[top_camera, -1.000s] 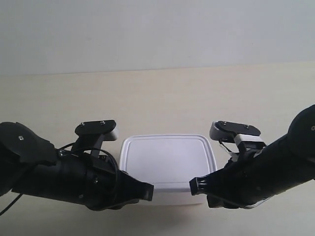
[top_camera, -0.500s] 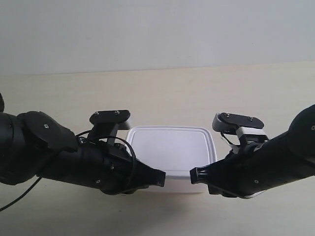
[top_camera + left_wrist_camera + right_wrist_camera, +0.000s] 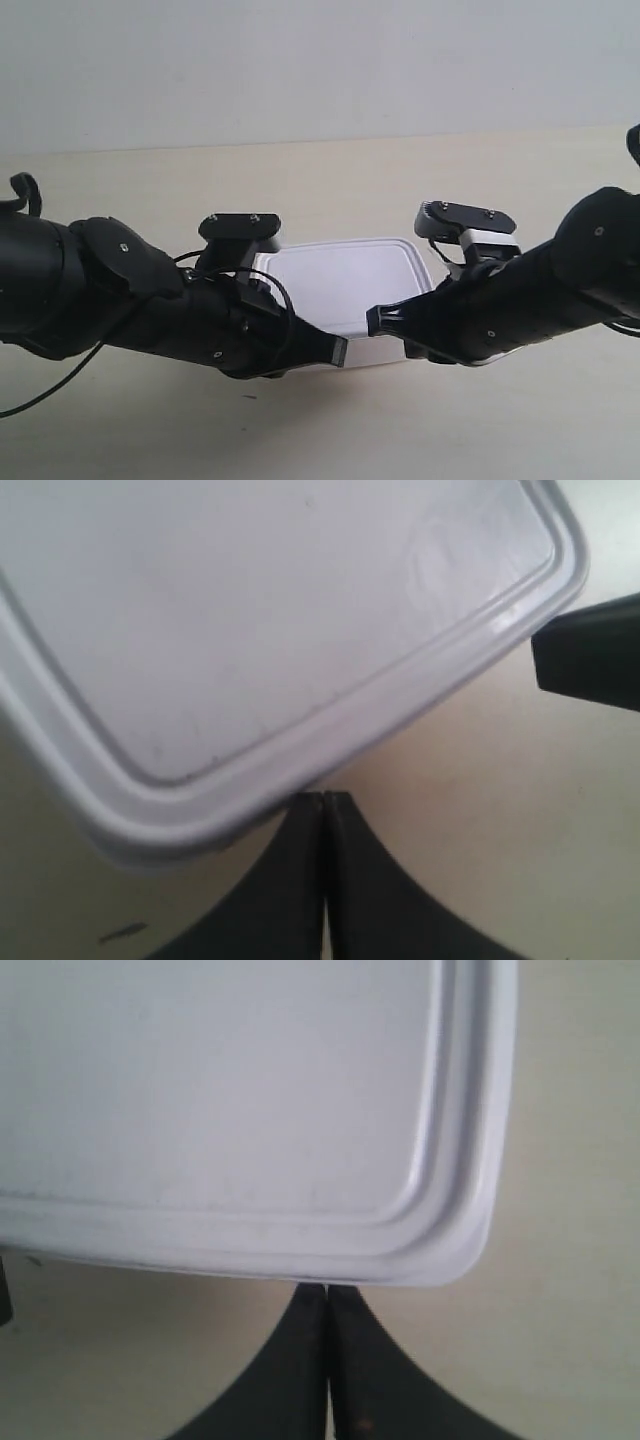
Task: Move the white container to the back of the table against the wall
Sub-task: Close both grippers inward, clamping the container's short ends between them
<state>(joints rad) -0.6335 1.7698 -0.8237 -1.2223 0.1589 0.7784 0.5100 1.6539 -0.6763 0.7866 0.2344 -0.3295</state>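
Observation:
The white container (image 3: pixel 345 280) lies on the table (image 3: pixel 330 180), a little skewed, well short of the wall (image 3: pixel 320 70). Both black arms reach in from the sides at its near edge. The gripper of the arm at the exterior view's left (image 3: pixel 338 350) and that of the arm at the right (image 3: pixel 375 320) almost meet in front of it. My left gripper (image 3: pixel 325 798) is shut, its tips against the container (image 3: pixel 270 630) under the rim. My right gripper (image 3: pixel 328 1288) is shut too, its tips at the container's (image 3: pixel 230 1090) edge near a rounded corner.
Bare table stretches between the container and the wall. A tiny dark speck (image 3: pixel 247 397) lies on the table near the front. The other gripper's black tip (image 3: pixel 590 660) shows in the left wrist view beside the container's corner.
The container has slid towards the wall and turned slightly. Both arms have advanced behind it, and their shut tips have come closer together.

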